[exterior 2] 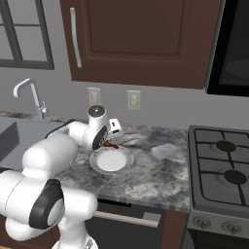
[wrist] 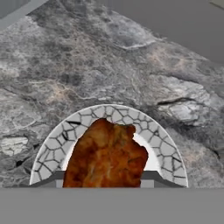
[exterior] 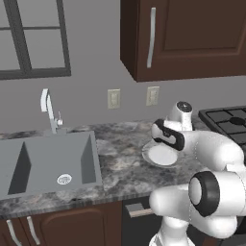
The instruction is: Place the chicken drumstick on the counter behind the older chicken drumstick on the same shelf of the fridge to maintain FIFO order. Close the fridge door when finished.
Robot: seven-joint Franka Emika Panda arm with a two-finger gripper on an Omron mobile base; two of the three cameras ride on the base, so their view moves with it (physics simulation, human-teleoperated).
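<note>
fingers (wrist: pixel 104 180): pinching the chicken drumstick (wrist: pixel 106 155) | place: over the plate (exterior 2: pixel 111 160) on the bench (exterior 2: pixel 155 170), plate left of the stove (exterior 2: pixel 221 170) | risk: my guess, greasy meat slips and drops during the carry to the fridge

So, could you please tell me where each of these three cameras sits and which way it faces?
Left base view: behind the arm's left, facing the counter, sink and plate; arm at lower right.
Right base view: behind its right, facing the same plate, with the stove; arm at lower left.
Hand view: on the hand, looking down the claw at the chicken drumstick held over the plate; dark fingertips flank the drumstick.
</note>
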